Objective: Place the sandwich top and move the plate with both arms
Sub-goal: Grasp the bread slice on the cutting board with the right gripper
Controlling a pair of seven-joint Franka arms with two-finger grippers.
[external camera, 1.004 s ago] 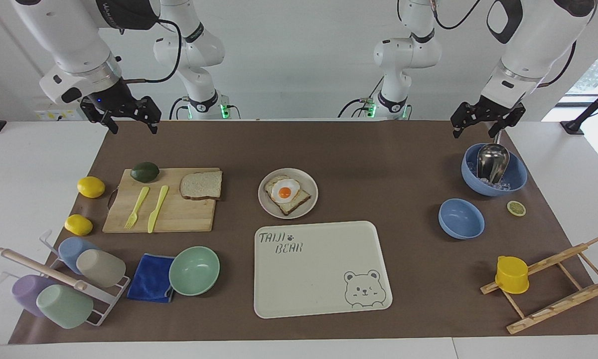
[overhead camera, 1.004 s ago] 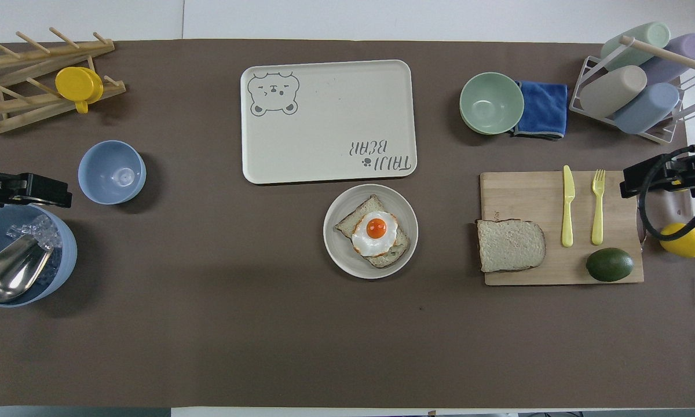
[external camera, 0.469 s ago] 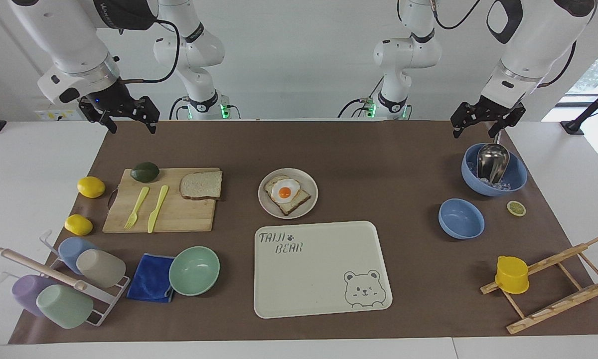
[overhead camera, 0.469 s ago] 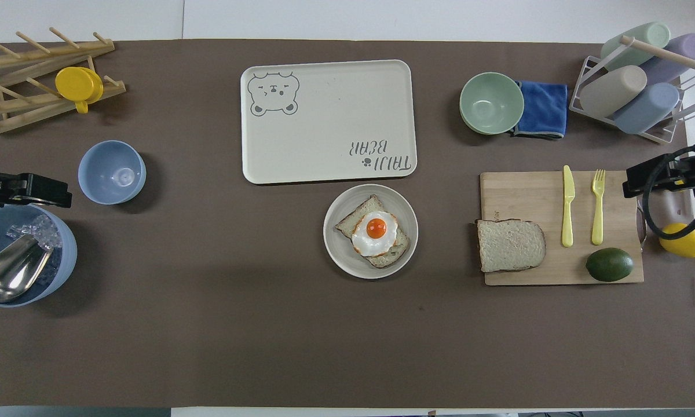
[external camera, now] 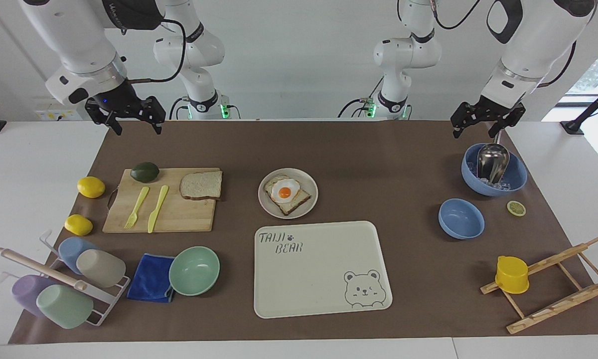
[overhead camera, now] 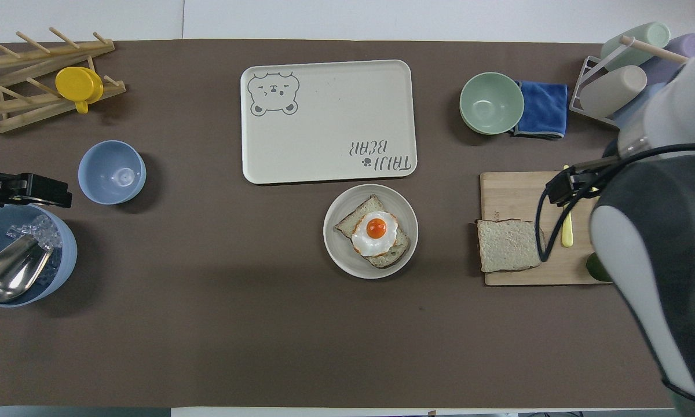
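The sandwich top (external camera: 201, 185) is a plain bread slice on the wooden cutting board (external camera: 179, 214); it also shows in the overhead view (overhead camera: 508, 245). The plate (external camera: 266, 204) stands mid-table with an egg toast (external camera: 285, 193) on it, and shows in the overhead view (overhead camera: 336, 255). My right gripper (external camera: 134, 128) is open, empty and raised; in the overhead view (overhead camera: 567, 184) it covers the board's knife. My left gripper (external camera: 473, 133) is open and empty, waiting above the ice bowl (external camera: 516, 174).
The bear-printed tray (external camera: 319, 279) lies just farther from the robots than the plate. An avocado (external camera: 145, 171), a fork and a knife share the board. Two lemons, a cup rack, a blue cloth and a green bowl (external camera: 194, 270) sit at the right arm's end. A blue bowl (external camera: 461, 218) and a wooden rack sit at the left arm's end.
The right arm has swung toward the middle of the table, and in the overhead view it now covers the avocado, fork and part of the board. The left arm has not moved.
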